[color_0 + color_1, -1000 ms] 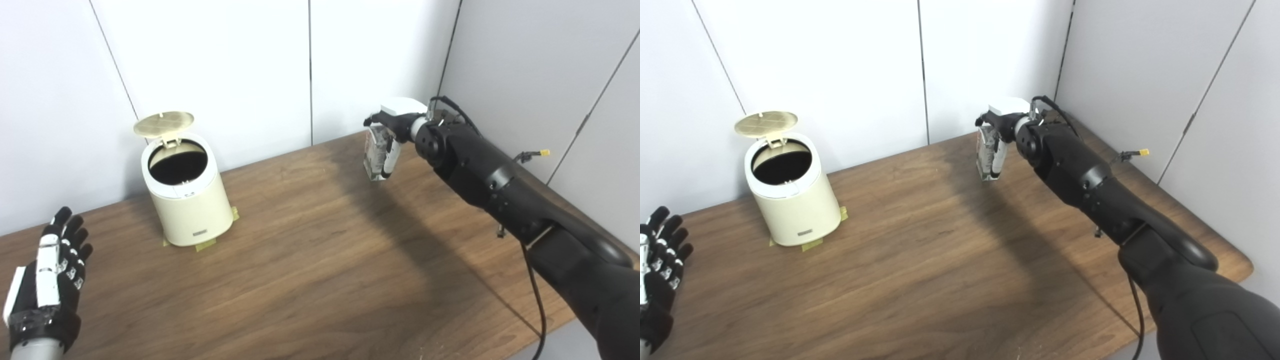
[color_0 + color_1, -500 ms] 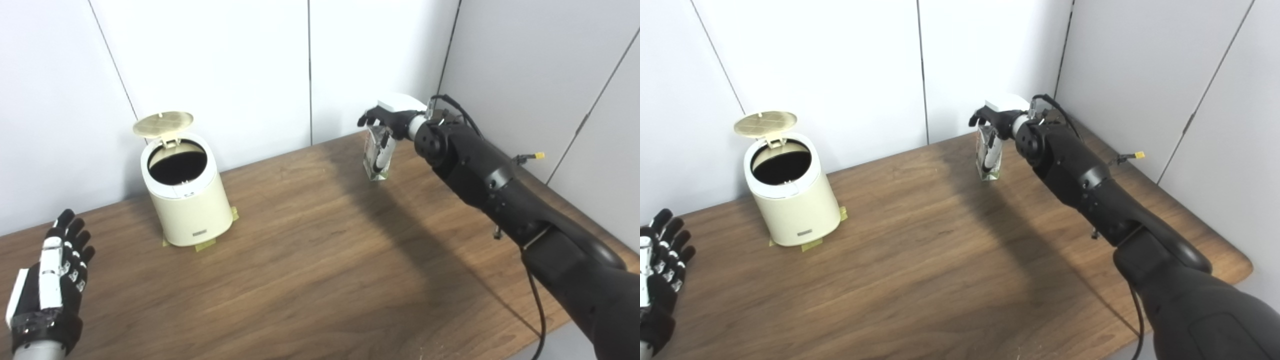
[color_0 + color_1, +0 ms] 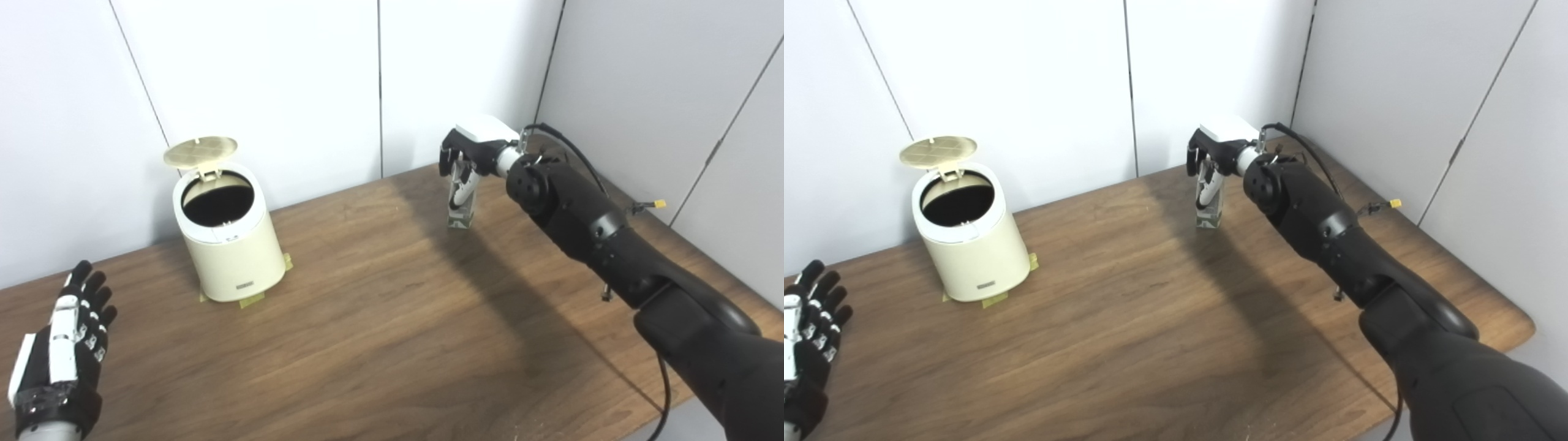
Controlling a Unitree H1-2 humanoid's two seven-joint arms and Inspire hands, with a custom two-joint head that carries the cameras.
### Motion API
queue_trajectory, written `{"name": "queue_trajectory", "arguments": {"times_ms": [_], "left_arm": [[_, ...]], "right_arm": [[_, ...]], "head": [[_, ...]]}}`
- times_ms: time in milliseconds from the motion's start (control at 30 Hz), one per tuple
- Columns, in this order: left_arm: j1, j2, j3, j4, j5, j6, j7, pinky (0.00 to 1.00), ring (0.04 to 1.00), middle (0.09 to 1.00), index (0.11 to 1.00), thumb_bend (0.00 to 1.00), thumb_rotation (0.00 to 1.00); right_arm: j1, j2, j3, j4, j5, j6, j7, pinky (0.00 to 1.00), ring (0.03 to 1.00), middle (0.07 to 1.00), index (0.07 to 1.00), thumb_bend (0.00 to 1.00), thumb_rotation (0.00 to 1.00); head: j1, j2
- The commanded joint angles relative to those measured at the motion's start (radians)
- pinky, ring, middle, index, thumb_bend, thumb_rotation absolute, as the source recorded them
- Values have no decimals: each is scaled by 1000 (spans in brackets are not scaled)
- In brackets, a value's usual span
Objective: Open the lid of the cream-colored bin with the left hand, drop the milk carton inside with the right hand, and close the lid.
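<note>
White wall panels back a wooden table (image 3: pixel 380 318). Near its back edge, just right of centre, the right hand (image 3: pixel 470 153) is clamped on the upright milk carton (image 3: pixel 460 205). Far left stands the cream-colored bin (image 3: pixel 229 245), lid (image 3: pixel 200 150) raised. The left hand (image 3: pixel 61 361) hovers near left, fingers spread, empty.

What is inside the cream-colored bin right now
The cream-colored bin stands with its lid up. Its opening shows only a dark interior, nothing visible inside; the bottom is hidden in shadow. The milk carton is in the right robot hand.
</note>
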Motion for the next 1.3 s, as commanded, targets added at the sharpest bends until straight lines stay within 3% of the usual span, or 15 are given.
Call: {"name": "queue_trajectory", "arguments": {"times_ms": [0, 233, 500, 633, 767, 900, 1033, 1267], "left_arm": [[-40, 12, -1, -44, 7, -11, 7, 1000, 1000, 990, 1000, 214, 1000], [-35, 5, 2, -50, 4, -2, 21, 1000, 1000, 978, 991, 212, 1000], [-26, -1, 2, -38, -15, -17, 23, 1000, 1000, 986, 1000, 178, 1000], [-18, 3, -7, -22, -10, -40, 14, 1000, 1000, 984, 1000, 185, 1000], [-13, 4, -17, -2, -14, -64, 3, 1000, 1000, 988, 999, 243, 924], [-11, -7, -34, 4, 11, -57, 12, 1000, 1000, 976, 980, 296, 894], [-8, -20, -52, 2, 31, -47, 21, 1000, 1000, 973, 966, 332, 880], [3, -53, -80, 0, 72, -45, 44, 1000, 980, 960, 953, 358, 859]], "right_arm": [[-20, -29, -15, 2, 2, -23, -17, 502, 459, 525, 453, 518, 0], [-14, -33, -16, 8, 7, -34, -15, 491, 444, 519, 465, 519, 0], [11, -23, -61, -239, 6, -58, -35, 478, 411, 510, 494, 518, 0], [14, 24, -85, -384, 2, -32, -31, 446, 414, 515, 499, 517, 0], [-8, 87, -83, -482, -23, -67, -56, 388, 393, 507, 513, 516, 0], [-55, 146, -65, -560, -23, -75, -17, 387, 389, 522, 501, 515, 0], [-106, 193, -44, -578, -37, -83, 16, 385, 386, 522, 504, 515, 0], [-167, 263, -29, -518, -13, -194, -16, 367, 385, 520, 505, 515, 0]], "head": [[0, 2], [18, 5], [88, 17], [120, 19], [180, 20], [261, 19], [319, 14], [412, 7]]}}
